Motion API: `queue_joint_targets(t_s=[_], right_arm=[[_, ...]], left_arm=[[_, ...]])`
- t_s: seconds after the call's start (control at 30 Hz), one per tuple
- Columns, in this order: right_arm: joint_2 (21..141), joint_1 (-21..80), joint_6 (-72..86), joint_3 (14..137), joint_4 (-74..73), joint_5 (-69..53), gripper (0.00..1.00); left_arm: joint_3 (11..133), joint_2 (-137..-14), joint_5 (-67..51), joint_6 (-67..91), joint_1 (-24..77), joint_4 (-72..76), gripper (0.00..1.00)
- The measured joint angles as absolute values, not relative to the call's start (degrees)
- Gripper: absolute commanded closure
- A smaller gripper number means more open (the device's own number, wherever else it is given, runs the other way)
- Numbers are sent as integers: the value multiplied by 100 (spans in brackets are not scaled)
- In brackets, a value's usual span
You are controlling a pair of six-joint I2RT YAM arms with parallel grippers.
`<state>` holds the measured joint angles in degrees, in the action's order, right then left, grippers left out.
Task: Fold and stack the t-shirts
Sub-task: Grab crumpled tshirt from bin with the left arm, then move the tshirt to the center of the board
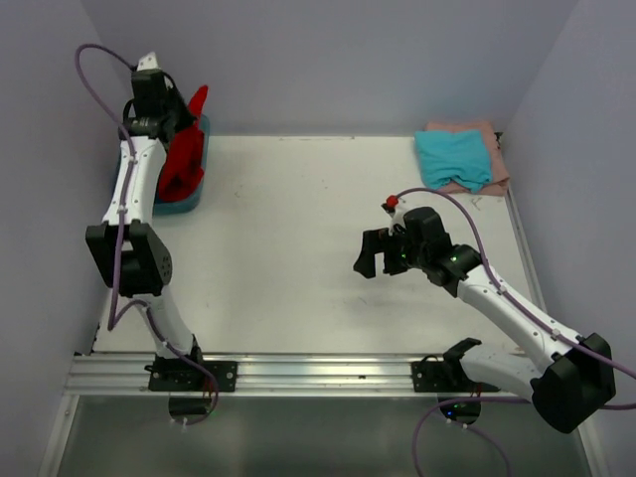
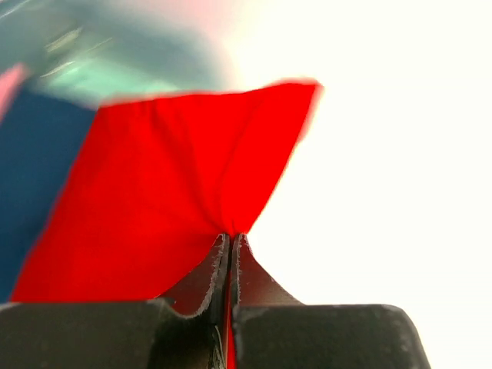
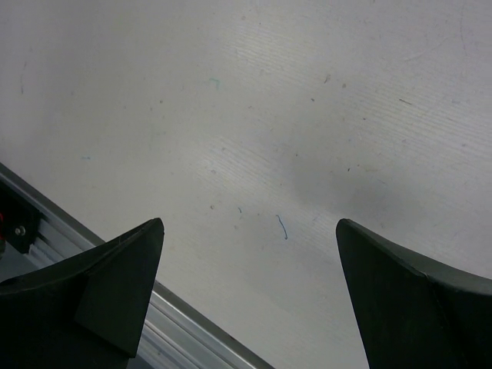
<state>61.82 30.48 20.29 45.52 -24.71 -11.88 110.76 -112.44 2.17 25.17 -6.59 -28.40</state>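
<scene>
Pinching red shirt [image 2: 169, 200] by thin fold, left jaws clenched, tabletop's far-left corner; could slip on lifting. Right jaws released.

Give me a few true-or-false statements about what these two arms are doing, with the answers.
1. The left hand is shut on the red shirt. True.
2. The teal shirt lies on top of the pink shirt in the far right corner. True.
3. The right hand is gripping the teal shirt. False: the right hand is open and empty, over the bare table.
4. The red shirt lies folded flat in the middle of the table. False: it hangs bunched from the left hand, above the tub at the far left.
</scene>
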Motion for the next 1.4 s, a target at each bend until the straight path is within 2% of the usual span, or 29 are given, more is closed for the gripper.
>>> queue_joint_targets(t_s=[0.17,0.37,0.6,0.83,0.93,1.13,1.27,1.4], right_arm=[[6152,3048,2112,4541,-2462,-834,1],[5826,3048,2510,4383,-2471,102,1],[5581,3048,3072,4276,-2663,1396,1],[5437,3048,3361,4276,-2950,2051,1],[5301,3048,3391,4276,-2969,2180,1],[5238,3048,3404,4283,-2982,2198,1],[5238,3048,3413,4294,-2976,2141,1],[5234,3048,3402,4340,-2958,2128,1]], left_arm=[[11067,-9751,-1109,2995,364,-2578,100],[10704,-8326,-2709,4012,666,-1575,100],[8733,-6595,-3505,5813,722,687,100],[5749,-5162,-3503,6270,725,1057,100],[5041,-5275,-3476,6071,727,565,100],[5002,-6003,-3286,5356,727,-276,100],[5288,-7078,-3404,4877,913,-257,100],[5666,-8305,-3424,4362,1586,-274,100]])
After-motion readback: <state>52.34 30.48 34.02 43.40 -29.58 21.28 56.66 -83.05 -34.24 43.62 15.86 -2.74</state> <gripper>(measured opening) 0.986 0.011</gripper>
